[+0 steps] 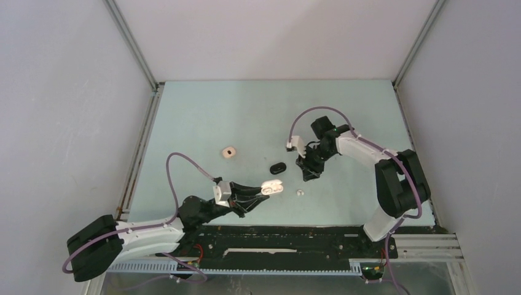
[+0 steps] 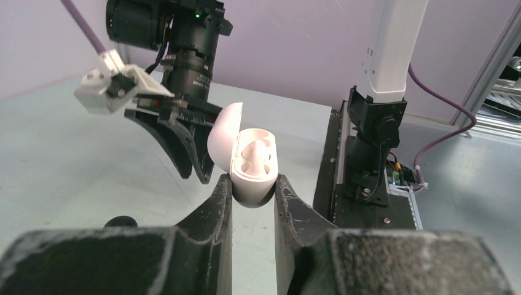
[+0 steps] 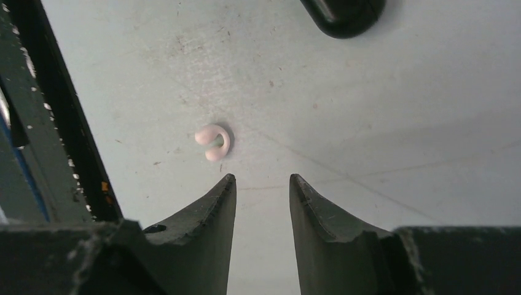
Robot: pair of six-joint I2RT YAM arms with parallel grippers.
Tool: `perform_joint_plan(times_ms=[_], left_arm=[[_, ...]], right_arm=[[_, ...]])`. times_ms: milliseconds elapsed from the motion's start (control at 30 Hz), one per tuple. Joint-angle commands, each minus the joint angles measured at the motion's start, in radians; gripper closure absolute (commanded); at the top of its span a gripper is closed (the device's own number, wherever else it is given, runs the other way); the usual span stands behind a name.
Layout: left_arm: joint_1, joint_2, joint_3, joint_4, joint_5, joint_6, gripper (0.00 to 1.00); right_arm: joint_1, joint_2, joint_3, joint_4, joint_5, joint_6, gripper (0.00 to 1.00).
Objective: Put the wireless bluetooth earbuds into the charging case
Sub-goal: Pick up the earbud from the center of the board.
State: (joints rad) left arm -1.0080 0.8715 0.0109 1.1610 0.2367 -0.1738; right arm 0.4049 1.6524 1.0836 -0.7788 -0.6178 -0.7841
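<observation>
My left gripper (image 2: 253,184) is shut on a white charging case (image 2: 252,169), held above the table with its lid (image 2: 222,132) open; the same case shows in the top view (image 1: 272,187). A pale moulded shape sits in its cavity; I cannot tell if it is an earbud. One pale pink earbud (image 3: 213,141) lies loose on the table (image 1: 300,192). My right gripper (image 3: 261,179) hangs open just above the table, nothing between its fingers. The earbud lies just beyond its left fingertip (image 3: 227,184). In the top view the right gripper (image 1: 305,174) is to the right of the case.
A black case (image 1: 279,166) lies on the table between the two grippers, and its edge shows at the top of the right wrist view (image 3: 344,12). A small cream case (image 1: 229,152) sits farther left. The black base rail (image 1: 276,236) runs along the near edge.
</observation>
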Motion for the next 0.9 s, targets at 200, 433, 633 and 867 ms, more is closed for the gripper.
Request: perform_joint_plan(times_ms=[200,433,633,867], left_arm=[[0.006,-0.010,-0.080,-0.011,-0.017,0.022,1.00],[0.006,0.001,-0.073,-0.012,-0.014,0.022,1.00],[0.005,0.014,-0.070,-0.011,-0.009,0.020,1.00],[0.006,0.019,-0.066,-0.013,-0.007,0.021,1.00]], right_arm=[[0.126,0.123,0.018,0.073,0.142,-0.042,0.60],[0.143,0.149,0.017,0.058,0.122,-0.049,0.60],[0.145,0.162,0.038,0.012,0.073,-0.059,0.60],[0.149,0.171,0.047,-0.036,0.022,-0.074,0.60]])
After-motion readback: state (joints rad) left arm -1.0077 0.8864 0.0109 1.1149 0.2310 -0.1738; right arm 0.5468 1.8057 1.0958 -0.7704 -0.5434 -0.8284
